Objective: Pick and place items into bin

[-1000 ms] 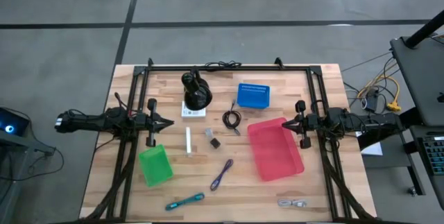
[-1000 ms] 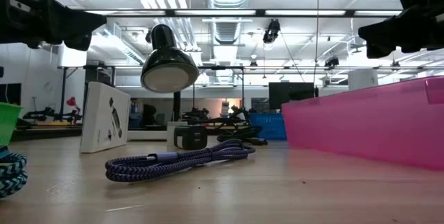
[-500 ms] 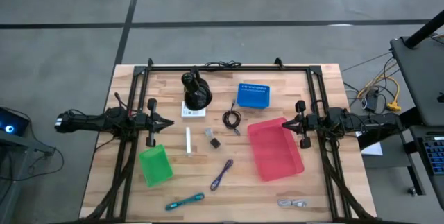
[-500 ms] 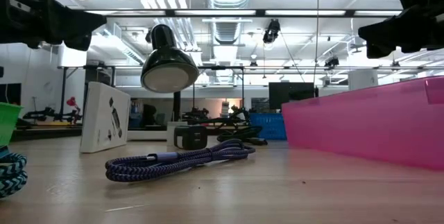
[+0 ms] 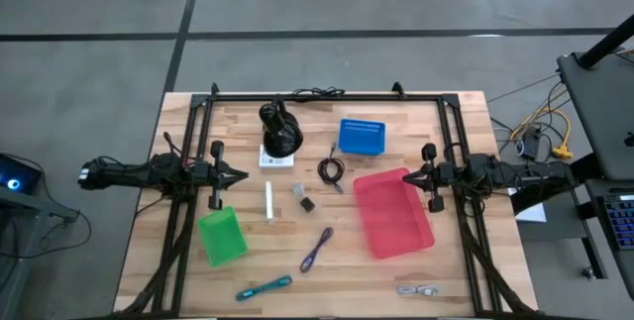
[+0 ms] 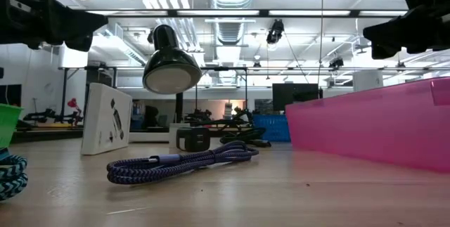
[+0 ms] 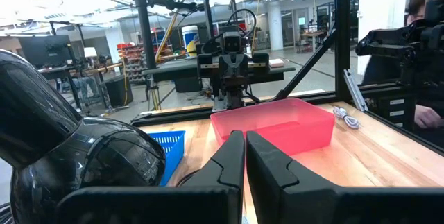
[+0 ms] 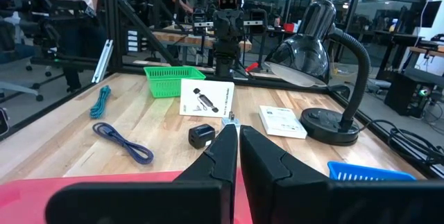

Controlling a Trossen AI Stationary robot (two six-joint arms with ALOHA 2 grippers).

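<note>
Wooden table (image 5: pixel 456 270) holds everything. Left gripper (image 5: pixel 238 174) and right gripper (image 5: pixel 413 175) both wait with fingers pressed together, holding nothing. Beside the empty red bin (image 5: pixel 393 213) lie the purple cable (image 5: pixel 316 249), teal cable (image 5: pixel 264 287) and silver piece (image 5: pixel 417 288). Nothing is binned yet.

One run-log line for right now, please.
phase: idle | left gripper: shut, empty, left table edge | right gripper: shut, empty, by pink plastic bin | bin: empty | purple braided cable: on table

Pale wooden table (image 5: pixel 466 280), glossy black lamp (image 7: pixel 83 148), translucent pink plastic bin (image 5: pixel 393 213), braided purple cable (image 6: pixel 183 162)
</note>
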